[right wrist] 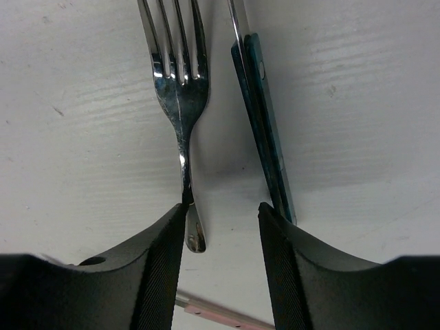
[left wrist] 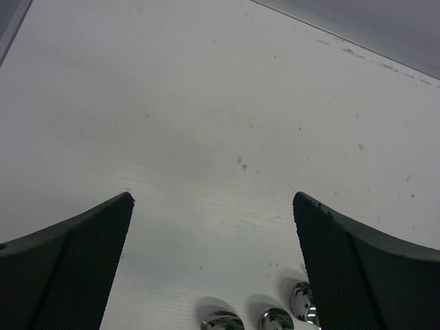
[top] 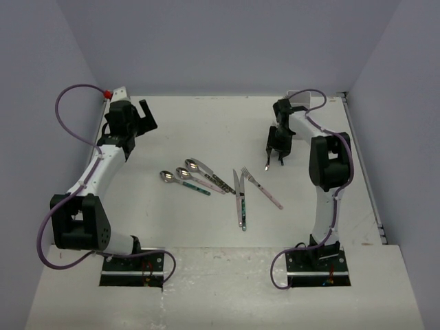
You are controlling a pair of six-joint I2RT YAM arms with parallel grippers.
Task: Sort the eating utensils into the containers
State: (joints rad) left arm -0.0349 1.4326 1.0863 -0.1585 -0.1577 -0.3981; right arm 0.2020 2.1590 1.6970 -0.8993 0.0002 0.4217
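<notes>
Between parted jaws of the right gripper (right wrist: 221, 207) sits a fork handle (right wrist: 183, 172), touching one.

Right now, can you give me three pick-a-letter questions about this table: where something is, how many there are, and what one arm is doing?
1. Where do the spoons lie?
A) left of the knives
B) inside a cup
C) on an arm's base

2. How many spoons are there?
A) one
B) three
C) six

3. The left end effector is
A) shut on a spoon
B) shut on a knife
C) open and empty

Answers: 1 A, the top view shows them left of the knives. 2 B, three shiny bowls show. 3 C, its jaws stand wide apart with nothing between.
</notes>
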